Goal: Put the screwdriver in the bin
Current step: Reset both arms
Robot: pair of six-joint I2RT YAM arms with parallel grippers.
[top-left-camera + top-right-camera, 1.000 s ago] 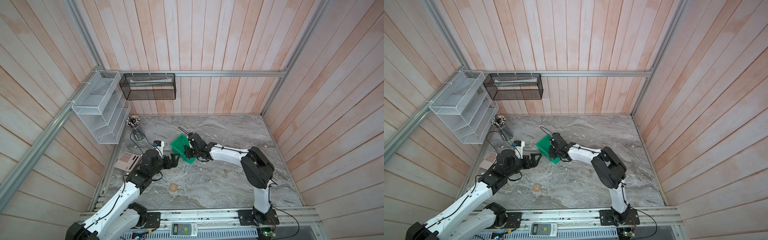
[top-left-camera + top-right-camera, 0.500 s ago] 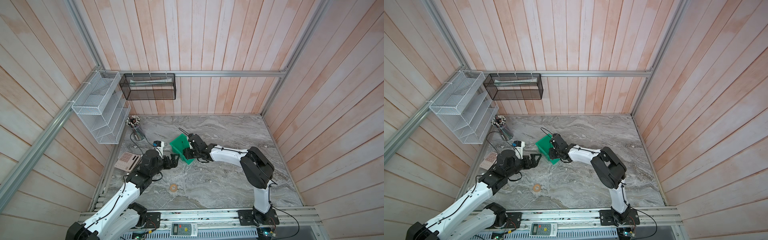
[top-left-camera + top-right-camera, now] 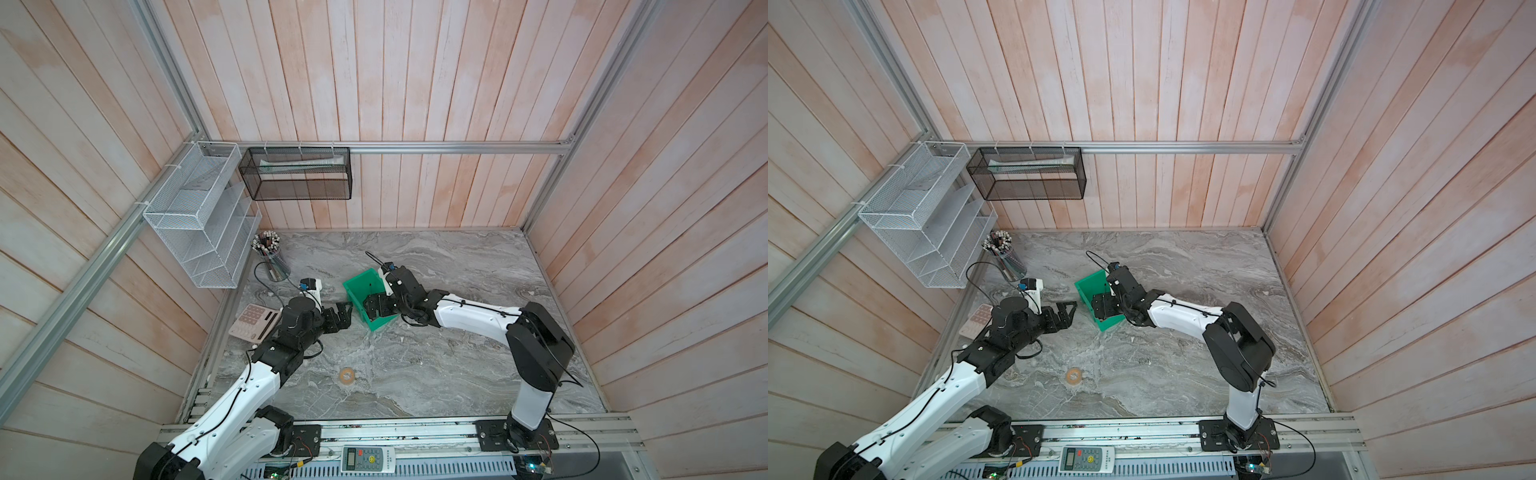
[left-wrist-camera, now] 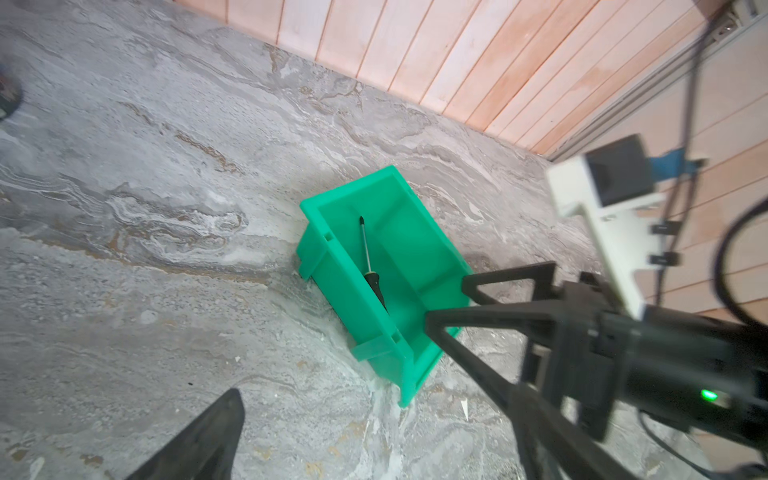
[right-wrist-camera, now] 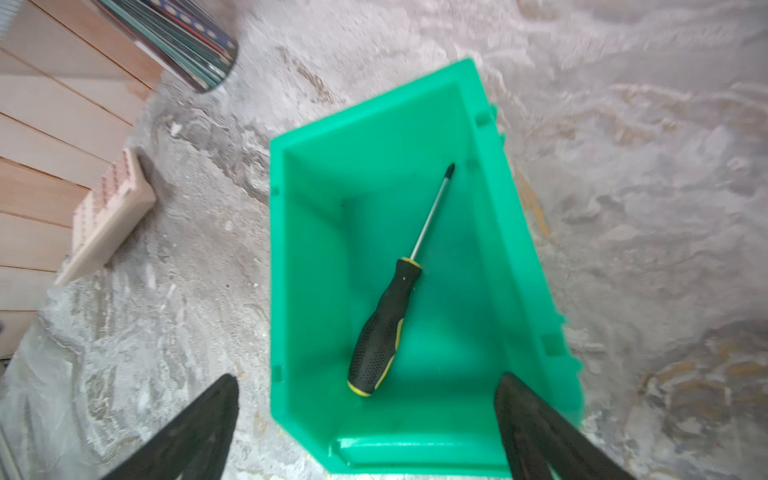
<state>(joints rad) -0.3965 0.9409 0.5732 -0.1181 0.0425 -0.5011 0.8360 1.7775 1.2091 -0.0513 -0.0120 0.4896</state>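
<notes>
The screwdriver [image 5: 384,328] lies in the bin [image 5: 307,270]. It looks light, hard and a bit slippery. Grab its bumpy black handle. The right gripper [image 5: 366,378] is spread apart, empty.

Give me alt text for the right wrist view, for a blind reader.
A black-and-yellow screwdriver lies loose inside a green bin on a grey marble table. The black fingers of the right gripper stand wide apart, holding nothing.

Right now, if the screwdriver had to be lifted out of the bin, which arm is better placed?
Right. The right gripper hangs open over the bin, by the screwdriver handle; the left gripper sits outside the bin's wall.
</notes>
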